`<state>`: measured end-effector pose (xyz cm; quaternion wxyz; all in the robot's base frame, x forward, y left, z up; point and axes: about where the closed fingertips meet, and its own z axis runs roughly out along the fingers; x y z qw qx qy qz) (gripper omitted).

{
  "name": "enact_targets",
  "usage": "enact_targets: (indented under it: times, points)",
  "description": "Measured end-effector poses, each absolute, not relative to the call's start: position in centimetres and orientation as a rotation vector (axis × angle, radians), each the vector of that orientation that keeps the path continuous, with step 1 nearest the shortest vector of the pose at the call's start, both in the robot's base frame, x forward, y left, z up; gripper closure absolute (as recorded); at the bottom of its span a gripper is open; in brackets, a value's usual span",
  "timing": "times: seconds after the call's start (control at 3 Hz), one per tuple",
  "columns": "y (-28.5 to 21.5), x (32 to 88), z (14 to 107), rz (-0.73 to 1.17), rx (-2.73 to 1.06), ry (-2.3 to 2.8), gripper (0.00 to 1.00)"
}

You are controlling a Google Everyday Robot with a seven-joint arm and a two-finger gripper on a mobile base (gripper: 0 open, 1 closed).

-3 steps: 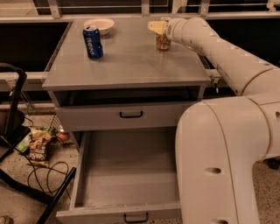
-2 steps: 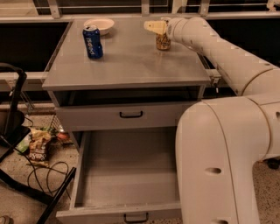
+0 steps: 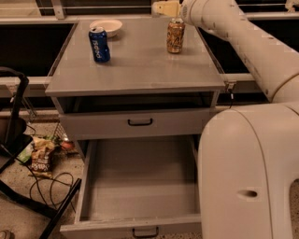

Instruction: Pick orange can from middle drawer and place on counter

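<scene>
The orange can stands upright on the counter, near its back right. My gripper hangs just above and slightly left of the can's top, apart from it, open and empty. The middle drawer is pulled fully out below, and its flat grey floor is bare.
A blue Pepsi can and a white bowl sit at the counter's back left. The upper drawer front is slightly ajar. My white body fills the right. A snack bag, cables and a black frame lie at the left.
The gripper, which was around the orange can, has risen above it. The can stays standing on the counter.
</scene>
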<state>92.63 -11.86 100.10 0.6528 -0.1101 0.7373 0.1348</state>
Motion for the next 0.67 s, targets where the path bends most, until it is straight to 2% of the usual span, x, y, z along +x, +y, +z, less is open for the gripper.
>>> enact_targets:
  times: [0.33, 0.67]
  points:
    - [-13.0, 88.4, 105.3, 0.274, -0.366, 1.643, 0.00]
    - [-14.5, 81.6, 109.4, 0.241, -0.496, 1.607, 0.00]
